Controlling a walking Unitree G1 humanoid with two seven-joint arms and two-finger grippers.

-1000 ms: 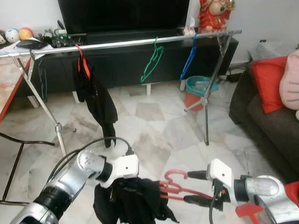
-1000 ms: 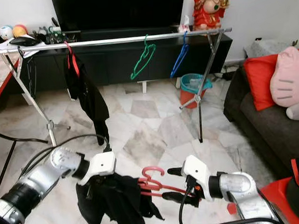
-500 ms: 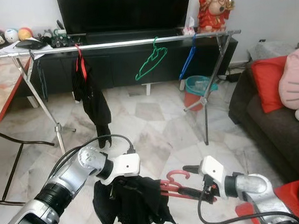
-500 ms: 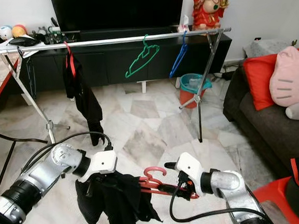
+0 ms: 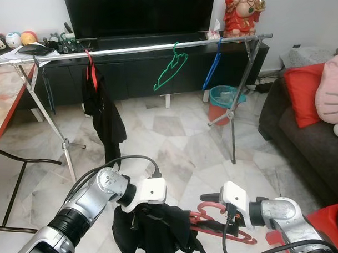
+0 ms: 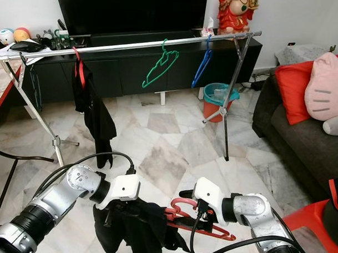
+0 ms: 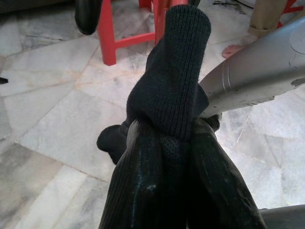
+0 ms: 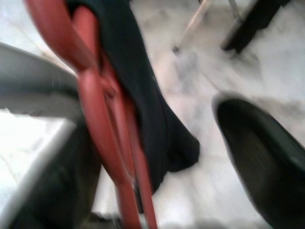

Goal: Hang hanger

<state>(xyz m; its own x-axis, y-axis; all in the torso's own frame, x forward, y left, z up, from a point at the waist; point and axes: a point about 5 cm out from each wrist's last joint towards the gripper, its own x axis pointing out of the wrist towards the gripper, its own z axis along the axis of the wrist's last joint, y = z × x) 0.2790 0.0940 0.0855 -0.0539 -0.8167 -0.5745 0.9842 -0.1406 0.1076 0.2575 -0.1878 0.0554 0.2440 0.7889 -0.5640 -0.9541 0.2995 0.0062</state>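
Living room with a pale marble floor (image 5: pixel 174 143); a long metal clothes rail (image 5: pixel 144 46) on crossed legs runs before a black TV cabinet (image 5: pixel 160 70). Red hanger (image 5: pixel 218 225): held low over the floor between the two arms, hook toward the rail, well below and short of it, not yet hung. Black garment (image 5: pixel 154 234): draped on the hanger's left end, bunched and hanging down. Left gripper (image 7: pixel 164 157): both black fingers pressed together on a fold of the knitted black garment, seen close in the left wrist view. Right gripper (image 5: pixel 228 220): at the hanger's right part, just beside the hook; in the right wrist view the red bars run close along one finger (image 8: pixel 259 152), the other finger standing well apart from it, so the jaws appear spread, though the blur leaves it unclear whether a finger touches the hanger. On the rail: a second black garment (image 5: pixel 103 110) on a red hanger at the left end; a green hanger (image 5: pixel 170 68) near the middle, tilted; a blue hanger (image 5: pixel 214 67) further right. Behind the rail's right legs, a teal bin (image 5: pixel 225 98). Right side, a dark sofa (image 5: pixel 307 137) with a red cushion (image 5: pixel 303 92) and a pink plush (image 5: pixel 334 90). On the cabinet's right end, a red figurine (image 5: pixel 242 12). At the left, a table edge with red trim (image 5: pixel 5 115).
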